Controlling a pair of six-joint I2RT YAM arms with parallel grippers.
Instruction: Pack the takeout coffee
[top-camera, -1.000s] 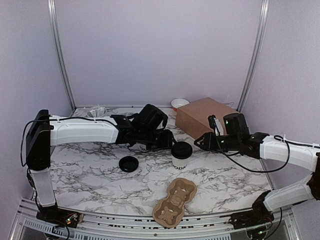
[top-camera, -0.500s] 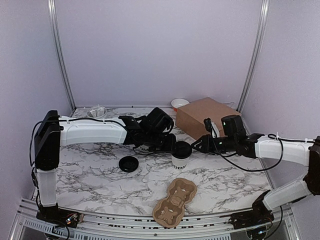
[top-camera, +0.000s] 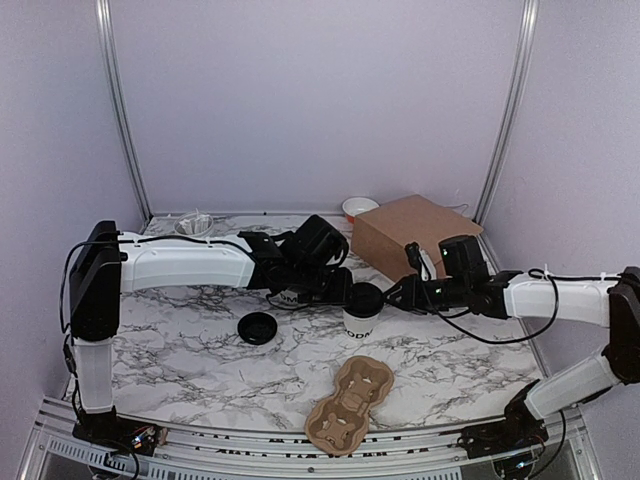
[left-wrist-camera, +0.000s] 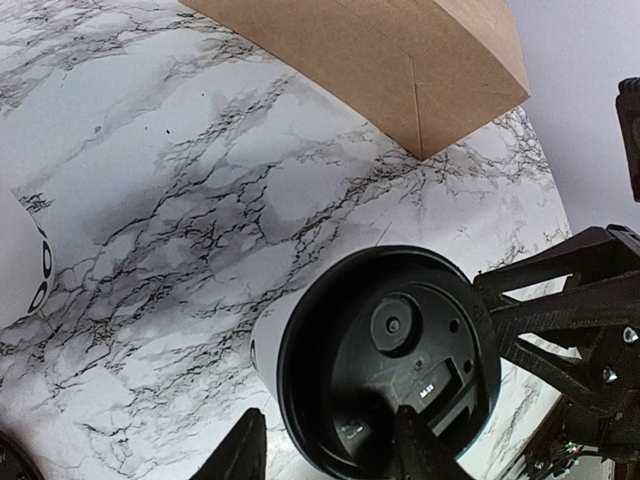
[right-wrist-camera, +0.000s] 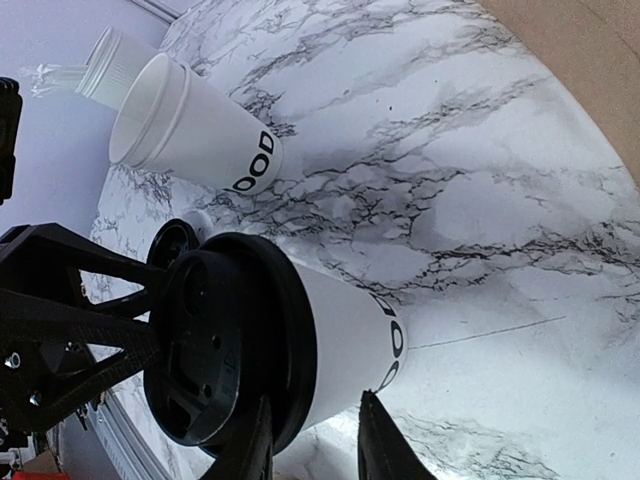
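Note:
The takeout coffee (top-camera: 361, 310), a white paper cup with black lettering and a black lid, stands mid-table. My left gripper (top-camera: 344, 290) is on its left and my right gripper (top-camera: 397, 297) on its right. In the left wrist view the lidded cup (left-wrist-camera: 385, 365) fills the lower frame. The left gripper (left-wrist-camera: 330, 455) is partly open, one fingertip (left-wrist-camera: 412, 445) over the lid, the other beside the wall. In the right wrist view the cup (right-wrist-camera: 345, 345) lies just beyond the right gripper (right-wrist-camera: 315, 440), whose fingers stand apart, one by the lid rim, one by the wall.
A second, lidless lettered cup (right-wrist-camera: 190, 130) stands behind the left arm, with a loose black lid (top-camera: 258, 327) nearby. A brown cardboard box (top-camera: 410, 235) is at back right, a small white bowl (top-camera: 358, 207) behind it. A moulded cup carrier (top-camera: 350, 403) lies near the front edge.
The right gripper has reached left up to the cup and its jaws have narrowed. The left arm shifted right onto the cup early on, then held still.

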